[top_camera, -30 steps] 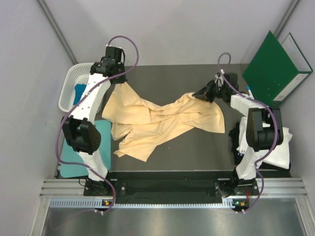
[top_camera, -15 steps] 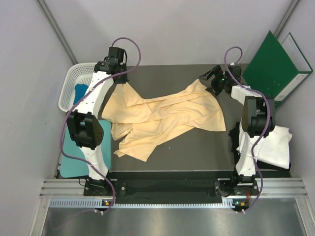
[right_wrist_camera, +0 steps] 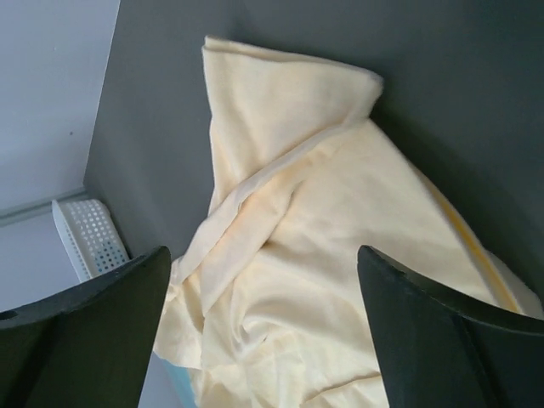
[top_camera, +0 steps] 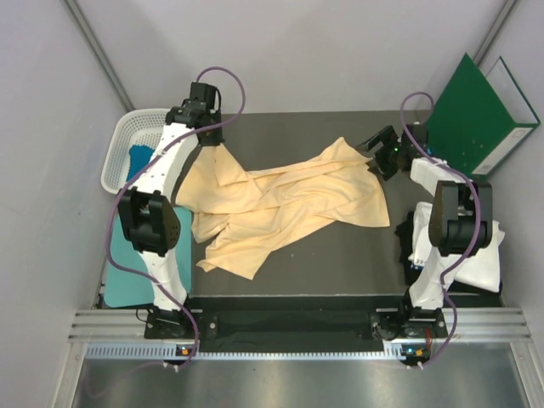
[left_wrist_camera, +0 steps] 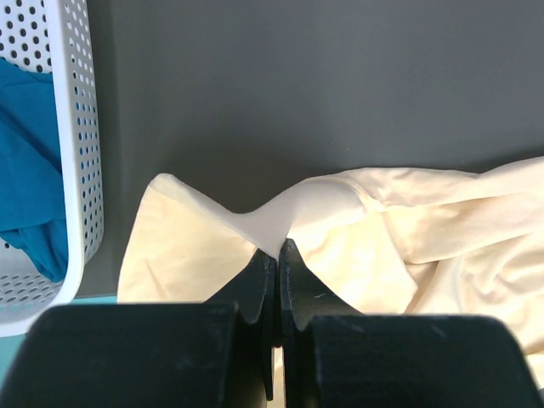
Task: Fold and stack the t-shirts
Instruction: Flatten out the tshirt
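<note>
The left gripper (left_wrist_camera: 278, 253) pinches the peach-yellow t-shirt (top_camera: 289, 200); the right gripper (top_camera: 378, 153) gapes near its other end. A basket (left_wrist_camera: 72, 127) beside the left gripper half-hides a blue t-shirt (left_wrist_camera: 30, 170).

My worktop (top_camera: 340, 255): dark grey, w/ crumpled peach-yellow t-shirt (top_camera: 280, 200) mid, white basket (top_camera: 113, 166) left edge, white t-shirt (top_camera: 476, 263) right edge.

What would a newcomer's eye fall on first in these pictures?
The peach-yellow t-shirt, lying crumpled across the middle of the table. The left gripper is shut on its far left corner, and the right gripper hangs open near its far right corner. A green folder leans at the far right.
</note>
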Tool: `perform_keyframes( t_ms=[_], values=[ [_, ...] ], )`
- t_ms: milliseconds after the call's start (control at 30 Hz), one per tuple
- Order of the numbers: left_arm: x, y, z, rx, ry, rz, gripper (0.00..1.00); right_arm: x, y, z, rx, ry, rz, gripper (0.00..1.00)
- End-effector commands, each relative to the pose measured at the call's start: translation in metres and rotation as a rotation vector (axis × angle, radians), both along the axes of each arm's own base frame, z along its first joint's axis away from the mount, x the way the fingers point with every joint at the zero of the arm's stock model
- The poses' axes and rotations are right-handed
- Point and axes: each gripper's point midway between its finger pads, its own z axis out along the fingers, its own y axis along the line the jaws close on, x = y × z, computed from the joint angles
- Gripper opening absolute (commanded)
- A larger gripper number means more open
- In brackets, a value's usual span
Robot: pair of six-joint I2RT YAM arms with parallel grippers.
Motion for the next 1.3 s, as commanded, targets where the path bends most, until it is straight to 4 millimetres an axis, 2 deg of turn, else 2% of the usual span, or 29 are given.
perform_keyframes(
  t_ms=[0,33,167,200,267,300,333,400,533,633,733,767,800,867,900,1000,1033,1100,1167,1200,1267],
  values=[
    [0.017,0.000,0.011,-0.004,-0.068,-0.012,0.00,0.012,-0.031,0.010,0.017,-0.031,-0.119,0.86],
    [0.019,0.002,0.008,0.008,-0.063,-0.012,0.00,0.016,-0.032,-0.005,0.029,-0.004,-0.124,0.84],
    [0.026,0.013,0.007,0.040,-0.069,0.018,0.00,0.031,-0.035,-0.022,0.051,0.016,-0.147,0.77],
    [0.028,0.015,0.009,0.047,-0.077,0.026,0.00,0.040,-0.034,-0.018,0.061,-0.021,-0.144,0.74],
    [0.030,0.019,0.009,0.047,-0.080,0.036,0.00,0.046,-0.031,-0.033,0.079,0.004,-0.145,0.70],
    [0.031,0.019,0.011,0.043,-0.086,0.037,0.00,0.053,-0.030,-0.029,0.090,-0.008,-0.135,0.69],
    [0.031,0.020,0.011,0.041,-0.089,0.038,0.00,0.055,-0.030,-0.040,0.097,0.014,-0.139,0.68],
    [0.032,0.020,0.010,0.039,-0.087,0.039,0.00,0.062,-0.028,-0.039,0.101,0.004,-0.139,0.65],
    [0.032,0.018,0.010,0.031,-0.089,0.034,0.00,0.068,-0.030,-0.053,0.094,0.022,-0.144,0.63],
    [0.033,0.019,0.010,0.032,-0.090,0.039,0.00,0.070,-0.028,-0.063,0.096,0.034,-0.135,0.55],
    [0.032,0.021,0.010,0.041,-0.088,0.043,0.00,0.073,-0.024,-0.066,0.111,0.024,-0.121,0.31],
    [0.032,0.021,0.011,0.043,-0.089,0.043,0.00,0.073,-0.023,-0.065,0.118,0.021,-0.119,0.14],
    [0.031,0.022,0.010,0.047,-0.086,0.048,0.00,0.073,-0.022,-0.063,0.124,0.017,-0.110,0.08],
    [0.030,0.023,0.012,0.048,-0.088,0.054,0.00,0.075,-0.020,-0.048,0.137,-0.022,-0.106,0.00],
    [0.030,0.024,0.013,0.050,-0.090,0.058,0.00,0.073,-0.018,-0.042,0.144,-0.031,-0.096,0.00],
    [0.029,0.025,0.023,0.041,-0.111,0.074,0.00,0.074,-0.016,0.001,0.143,-0.106,-0.065,0.00],
    [0.029,0.026,0.029,0.037,-0.125,0.082,0.00,0.073,-0.015,0.025,0.128,-0.155,-0.048,0.00],
    [0.031,0.027,0.046,0.020,-0.165,0.101,0.00,0.073,-0.012,0.061,0.124,-0.215,-0.016,0.00],
    [0.032,0.028,0.070,-0.002,-0.227,0.120,0.00,0.073,-0.012,0.126,0.072,-0.351,0.020,0.00],
    [0.033,0.029,0.083,-0.021,-0.262,0.137,0.00,0.067,-0.013,0.141,0.050,-0.351,0.031,0.00],
    [0.032,0.027,0.119,-0.059,-0.363,0.139,0.00,0.060,-0.014,0.203,-0.045,-0.477,0.065,0.00]
  ],
)
